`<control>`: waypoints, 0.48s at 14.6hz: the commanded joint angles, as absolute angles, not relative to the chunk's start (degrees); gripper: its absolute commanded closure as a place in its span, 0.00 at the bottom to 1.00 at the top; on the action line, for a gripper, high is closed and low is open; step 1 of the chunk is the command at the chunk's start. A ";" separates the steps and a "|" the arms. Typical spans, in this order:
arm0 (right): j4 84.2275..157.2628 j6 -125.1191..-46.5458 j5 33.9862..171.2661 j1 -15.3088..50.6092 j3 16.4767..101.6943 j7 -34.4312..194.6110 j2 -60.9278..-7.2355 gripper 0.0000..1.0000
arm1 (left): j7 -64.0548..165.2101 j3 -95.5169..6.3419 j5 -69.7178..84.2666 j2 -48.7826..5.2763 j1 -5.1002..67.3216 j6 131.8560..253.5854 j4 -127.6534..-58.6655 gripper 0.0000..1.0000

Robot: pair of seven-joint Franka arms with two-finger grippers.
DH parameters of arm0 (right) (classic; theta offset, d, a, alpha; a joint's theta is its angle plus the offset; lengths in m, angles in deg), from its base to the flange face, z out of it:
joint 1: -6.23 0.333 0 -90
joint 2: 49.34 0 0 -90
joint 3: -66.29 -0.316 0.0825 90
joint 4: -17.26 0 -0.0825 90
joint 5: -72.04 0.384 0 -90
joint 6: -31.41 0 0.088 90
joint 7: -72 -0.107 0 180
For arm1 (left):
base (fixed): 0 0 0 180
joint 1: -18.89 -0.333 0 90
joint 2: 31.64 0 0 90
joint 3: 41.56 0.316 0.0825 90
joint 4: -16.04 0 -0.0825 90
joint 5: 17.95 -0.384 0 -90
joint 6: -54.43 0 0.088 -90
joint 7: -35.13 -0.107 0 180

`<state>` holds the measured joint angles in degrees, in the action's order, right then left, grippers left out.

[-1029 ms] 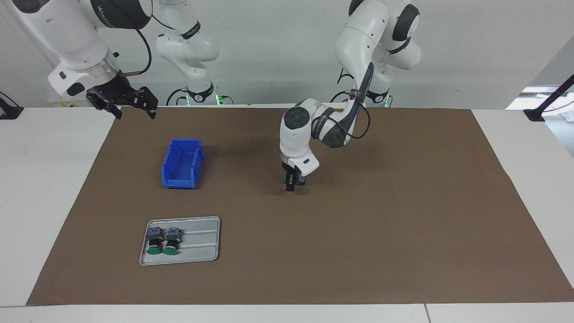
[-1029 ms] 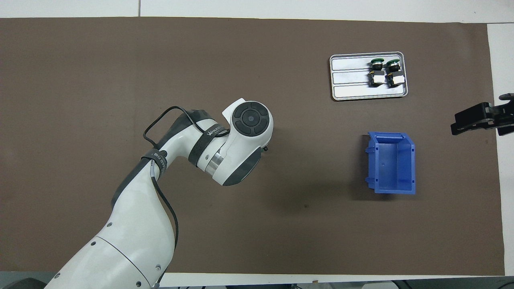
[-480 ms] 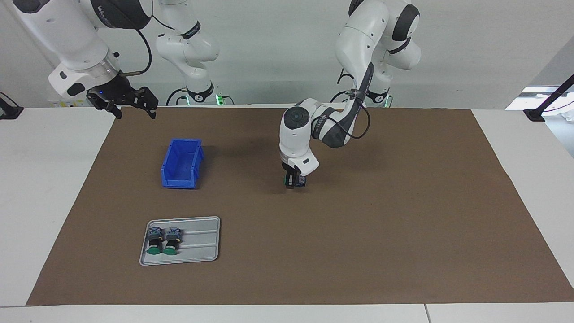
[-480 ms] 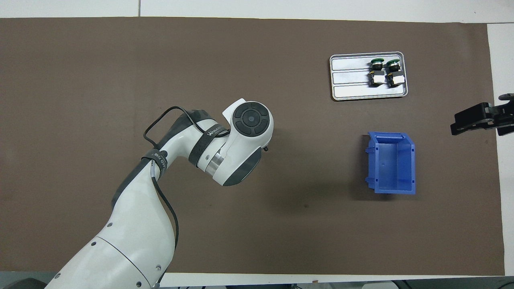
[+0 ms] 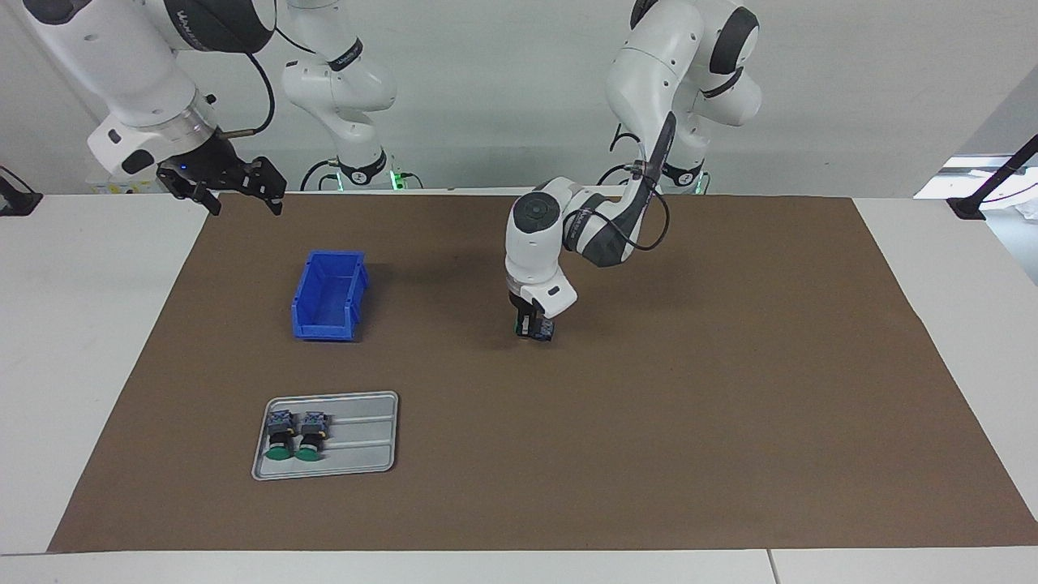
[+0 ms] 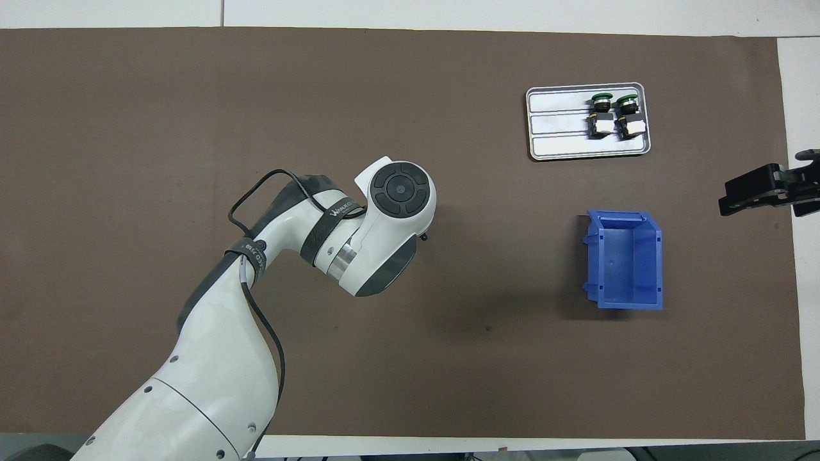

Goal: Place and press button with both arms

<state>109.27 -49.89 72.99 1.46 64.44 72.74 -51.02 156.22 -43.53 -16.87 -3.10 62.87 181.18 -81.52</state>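
Our left tool [image 5: 533, 329] has just closed on the button [image 5: 536, 328] at mid-bench, so we judge it gripped for pressing, while the right tool [image 5: 220, 186] waits open.

A white table [image 5: 97, 341] is covered over most of its top by a brown mat [image 5: 689, 422], with bare white margins left at both ends and along the edge farthest from the robots. A plain pale grey wall [image 5: 503, 89] is seen past the table, evenly lit, with soft shadows cast on the mat. A seam [image 6: 223, 13] between white tabletop panels is noted at the edge farthest from the robots.
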 commanded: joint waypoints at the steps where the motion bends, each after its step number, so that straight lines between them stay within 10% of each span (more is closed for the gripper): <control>1: 111.12 -50.68 72.74 1.22 64.18 74.20 -52.59 0.01 | 155.81 -42.97 -17.60 -5.01 62.40 181.26 -81.79 0.88; 7: 111.12 -50.59 72.74 1.22 64.18 74.20 -52.59 0.01 | 146.77 -43.05 -12.42 -11.58 58.89 180.64 -86.34 0.88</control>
<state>109.28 -49.89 72.99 1.47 64.43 72.74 -51.05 150.31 -42.92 -14.19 -6.70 59.59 181.01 -82.12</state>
